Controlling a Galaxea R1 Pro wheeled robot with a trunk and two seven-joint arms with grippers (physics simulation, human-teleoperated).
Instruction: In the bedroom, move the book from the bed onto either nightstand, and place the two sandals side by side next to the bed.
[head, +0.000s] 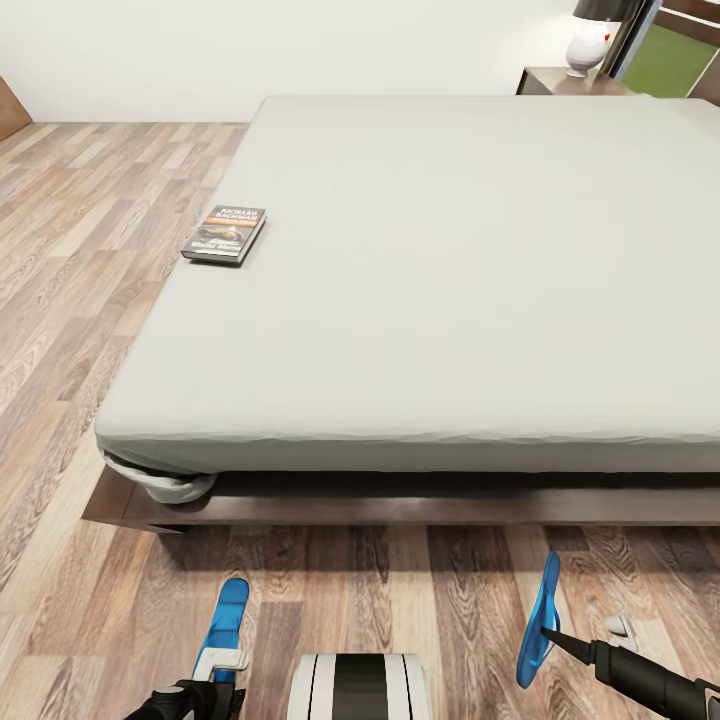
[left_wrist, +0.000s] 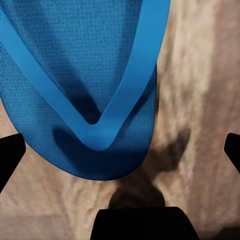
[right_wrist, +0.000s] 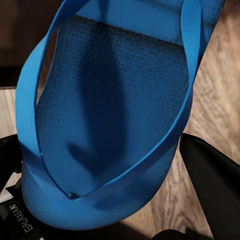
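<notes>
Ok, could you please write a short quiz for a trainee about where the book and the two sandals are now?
1. True or false: the small dark paperback book lies on the low bed with the light-grey mattress.
2. The bright blue flip-flop sandal at the right gripper is: A) flat on the floor; B) raised on its edge; C) on the mattress.
3. Fill in: the left gripper's fingers stand ___ over the other blue sandal, which lies flat on the brown wood-plank floor.

Key: 1 true; 2 B; 3 open.
</notes>
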